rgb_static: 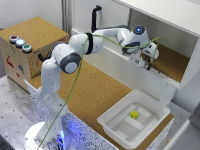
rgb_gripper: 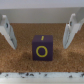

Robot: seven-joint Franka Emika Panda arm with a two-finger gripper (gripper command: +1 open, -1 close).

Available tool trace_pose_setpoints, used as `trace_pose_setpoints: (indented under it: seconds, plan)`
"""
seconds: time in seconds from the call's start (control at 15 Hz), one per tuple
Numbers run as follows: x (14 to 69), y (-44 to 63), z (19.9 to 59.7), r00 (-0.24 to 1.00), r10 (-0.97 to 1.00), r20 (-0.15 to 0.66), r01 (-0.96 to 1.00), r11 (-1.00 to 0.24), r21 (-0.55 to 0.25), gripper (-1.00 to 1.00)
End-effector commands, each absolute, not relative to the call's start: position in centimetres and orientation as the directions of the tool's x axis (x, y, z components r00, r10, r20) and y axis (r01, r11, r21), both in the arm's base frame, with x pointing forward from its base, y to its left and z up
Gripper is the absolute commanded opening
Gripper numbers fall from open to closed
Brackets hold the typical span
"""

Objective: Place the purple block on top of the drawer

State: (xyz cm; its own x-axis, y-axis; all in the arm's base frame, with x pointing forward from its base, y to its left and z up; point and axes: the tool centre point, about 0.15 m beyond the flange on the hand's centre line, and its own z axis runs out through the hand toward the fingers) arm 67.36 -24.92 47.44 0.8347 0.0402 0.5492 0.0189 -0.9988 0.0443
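In the wrist view the purple block (rgb_gripper: 43, 47), a dark cube with a yellow ring on its face, rests on a cork surface (rgb_gripper: 20, 62). My gripper (rgb_gripper: 39, 46) is open, with one finger on each side of the block and a gap between each finger (rgb_gripper: 8, 31) and the block. In the exterior view the gripper (rgb_static: 145, 60) reaches down toward the cork floor of the open white shelf unit (rgb_static: 172, 62) at the exterior view's right. The block is too small to make out there.
A white tray (rgb_static: 150, 125) holding a small yellow block (rgb_static: 134, 114) stands below the shelf unit. A cork-topped box with coloured buttons (rgb_static: 20, 42) is at the exterior view's left. A white panel (rgb_static: 165, 15) overhangs the gripper.
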Motion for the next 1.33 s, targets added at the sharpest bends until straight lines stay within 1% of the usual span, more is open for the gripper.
trace_pose_setpoints:
  seconds: [0.0, 0.2, 0.27, 0.33, 0.4, 0.53, 0.6, 0.73, 0.8, 0.93, 1.0, 1.13, 1.27]
  plan:
    - [72.3, -25.4, 46.6, 0.881, 0.096, 0.464, 0.104, -0.995, 0.008, -1.00]
    - [71.6, -25.3, 46.7, 0.876, 0.095, 0.473, 0.103, -0.995, 0.008, -1.00]
    - [70.8, -25.2, 47.0, 0.869, 0.100, 0.484, 0.103, -0.994, 0.021, -1.00]
    - [69.7, -25.4, 47.5, 0.862, 0.100, 0.497, 0.106, -0.994, 0.018, -1.00]
    - [68.5, -25.2, 47.6, 0.858, 0.129, 0.498, 0.121, -0.991, 0.048, -1.00]
    - [65.1, -25.5, 49.0, 0.830, 0.129, 0.543, 0.130, -0.991, 0.037, -1.00]
    - [62.7, -25.3, 50.5, 0.799, 0.153, 0.582, 0.155, -0.987, 0.046, -1.00]
    - [58.9, -25.1, 52.4, 0.756, 0.189, 0.627, 0.191, -0.979, 0.065, -1.00]
    - [56.9, -25.1, 52.4, 0.745, 0.206, 0.635, 0.220, -0.974, 0.059, -1.00]
    - [54.9, -24.6, 51.4, 0.761, 0.215, 0.613, 0.244, -0.969, 0.037, -1.00]
    - [53.7, -23.9, 51.2, 0.762, 0.225, 0.607, 0.249, -0.967, 0.046, -1.00]
    - [51.3, -22.5, 51.5, 0.768, 0.226, 0.599, 0.258, -0.966, 0.034, -1.00]
    - [48.5, -19.5, 52.2, 0.764, 0.259, 0.590, 0.292, -0.955, 0.040, -1.00]
